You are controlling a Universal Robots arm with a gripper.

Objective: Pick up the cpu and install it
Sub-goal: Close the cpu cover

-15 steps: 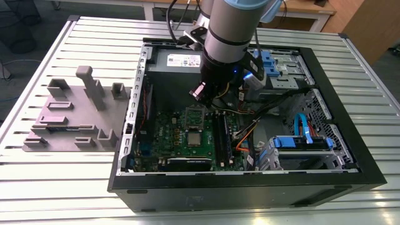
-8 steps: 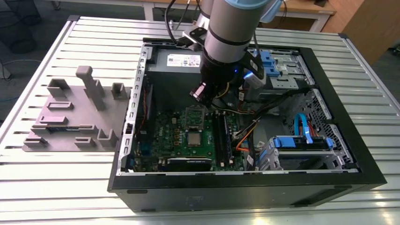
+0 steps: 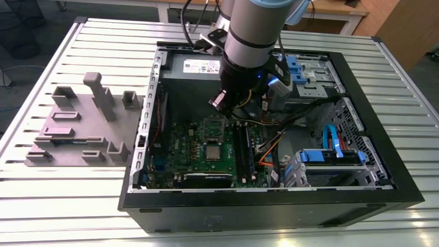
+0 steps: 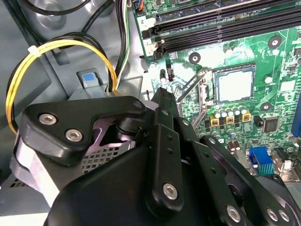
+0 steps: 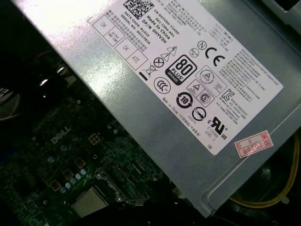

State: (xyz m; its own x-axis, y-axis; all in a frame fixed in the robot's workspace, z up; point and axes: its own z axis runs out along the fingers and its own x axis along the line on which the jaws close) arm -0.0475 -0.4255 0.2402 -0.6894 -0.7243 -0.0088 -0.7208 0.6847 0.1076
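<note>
Slatted metal table (image 3: 69,206) bearing open computer case (image 3: 384,200) | gripper (image 4: 162,94) hovering inside, fingers pressed together, gripping nothing | cpu (image 4: 235,86) sitting in socket (image 4: 209,89) just beyond fingertips

Robotics lab bench: slatted metal table (image 3: 61,206), open computer case (image 3: 274,206), plastic fixture tray (image 3: 75,128).

We see the cpu (image 3: 215,152) lying flat in its socket on the motherboard, a small silver square with a pale rim (image 4: 234,86) (image 5: 89,203).
</note>
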